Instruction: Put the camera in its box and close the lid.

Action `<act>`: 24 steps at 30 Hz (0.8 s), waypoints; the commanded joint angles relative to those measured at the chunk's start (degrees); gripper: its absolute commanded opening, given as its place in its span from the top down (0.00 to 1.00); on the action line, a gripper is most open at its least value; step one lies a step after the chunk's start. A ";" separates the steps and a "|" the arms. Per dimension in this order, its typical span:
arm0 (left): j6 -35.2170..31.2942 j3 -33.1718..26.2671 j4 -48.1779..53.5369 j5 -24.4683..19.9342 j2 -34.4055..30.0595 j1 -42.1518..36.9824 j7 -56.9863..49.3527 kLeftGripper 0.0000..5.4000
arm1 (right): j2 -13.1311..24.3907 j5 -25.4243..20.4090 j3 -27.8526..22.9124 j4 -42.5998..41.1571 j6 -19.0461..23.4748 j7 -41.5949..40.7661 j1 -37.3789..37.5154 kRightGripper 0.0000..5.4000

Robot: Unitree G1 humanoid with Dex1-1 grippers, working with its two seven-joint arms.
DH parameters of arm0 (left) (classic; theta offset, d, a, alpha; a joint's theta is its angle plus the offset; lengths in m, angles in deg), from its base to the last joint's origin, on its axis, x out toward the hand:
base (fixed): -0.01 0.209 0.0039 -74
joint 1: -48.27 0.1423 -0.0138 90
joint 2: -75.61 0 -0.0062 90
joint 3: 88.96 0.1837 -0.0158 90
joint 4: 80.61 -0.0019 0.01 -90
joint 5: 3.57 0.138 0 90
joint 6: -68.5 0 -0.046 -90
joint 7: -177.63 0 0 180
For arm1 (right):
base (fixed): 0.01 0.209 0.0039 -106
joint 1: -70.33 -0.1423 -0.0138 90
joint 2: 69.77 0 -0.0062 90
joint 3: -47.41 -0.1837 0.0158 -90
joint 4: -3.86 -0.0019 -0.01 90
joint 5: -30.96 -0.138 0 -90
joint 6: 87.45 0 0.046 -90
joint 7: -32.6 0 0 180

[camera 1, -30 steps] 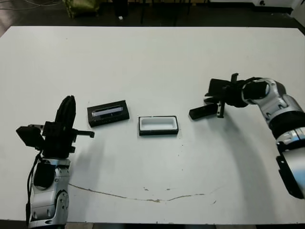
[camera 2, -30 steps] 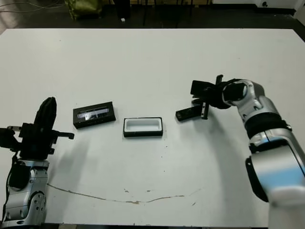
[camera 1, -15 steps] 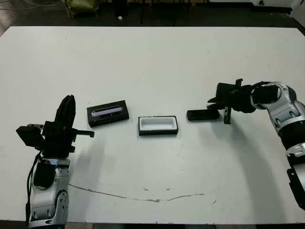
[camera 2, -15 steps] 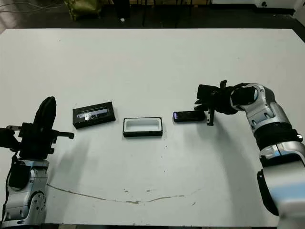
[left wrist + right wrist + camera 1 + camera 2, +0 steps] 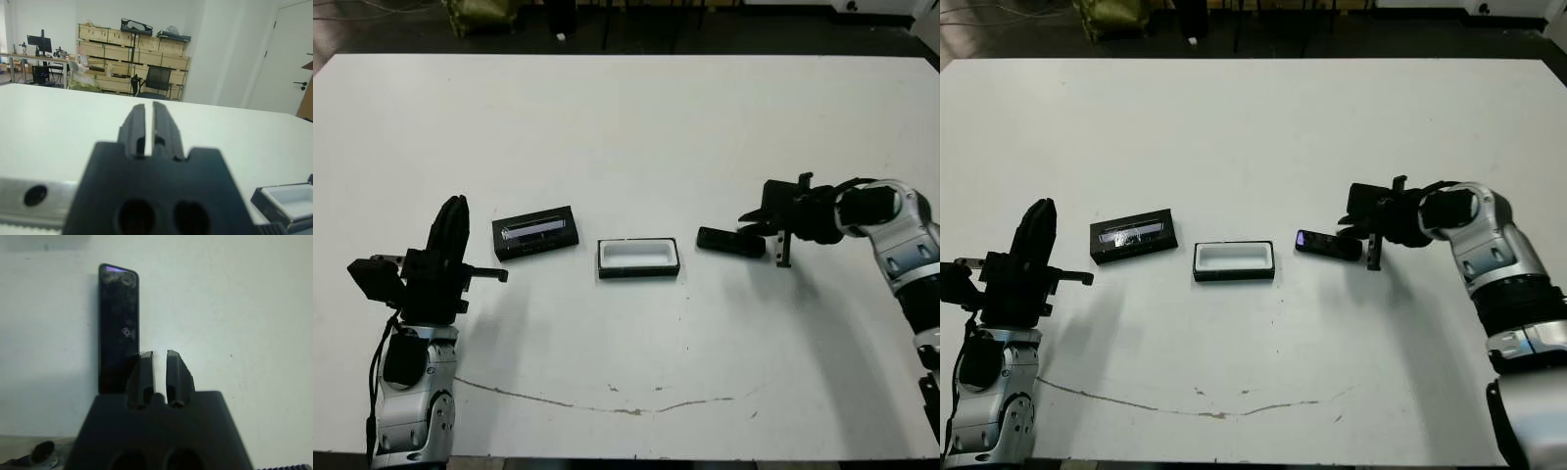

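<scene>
The camera (image 5: 731,240), a plain black bar, lies flat on the table just right of the box (image 5: 638,257), a black tray with white lining that stands open. The lid (image 5: 535,231), black with a glossy strip, lies left of the box. My right gripper (image 5: 756,226) is shut and holds nothing. Its fingers (image 5: 146,372) point along the camera (image 5: 119,328) at its right end, one fingertip overlapping its edge. My left gripper (image 5: 453,211) is raised at the near left, shut and empty, well short of the lid. Its fingers (image 5: 166,125) point across the table.
A thin brown crack (image 5: 607,397) runs across the near part of the white table (image 5: 636,127). Beyond the far edge are a dark floor and a green bag (image 5: 481,14). The left wrist view shows wooden crates and an office chair far behind the table.
The camera has turned clockwise on the table. My right gripper then drew back to the right. The left arm has not moved.
</scene>
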 commanded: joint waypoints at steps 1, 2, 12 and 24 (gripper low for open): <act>-0.59 -0.28 -0.76 -0.27 -0.31 0.76 0.41 1.00 | 2.21 -0.56 -0.35 -4.98 2.08 -0.94 3.41 1.00; -0.45 -0.33 -0.91 -0.26 -0.29 0.69 0.42 1.00 | 2.67 -1.08 -0.67 -6.57 2.11 -1.08 4.30 1.00; -0.55 -0.32 -0.30 0.61 -0.09 1.14 -0.35 1.00 | 5.35 -3.40 -0.92 -15.62 3.31 -2.61 8.99 1.00; 0.32 -0.40 -1.03 -0.84 -0.12 1.26 0.89 1.00 | 5.09 -2.91 1.66 -12.14 2.37 -3.47 8.60 1.00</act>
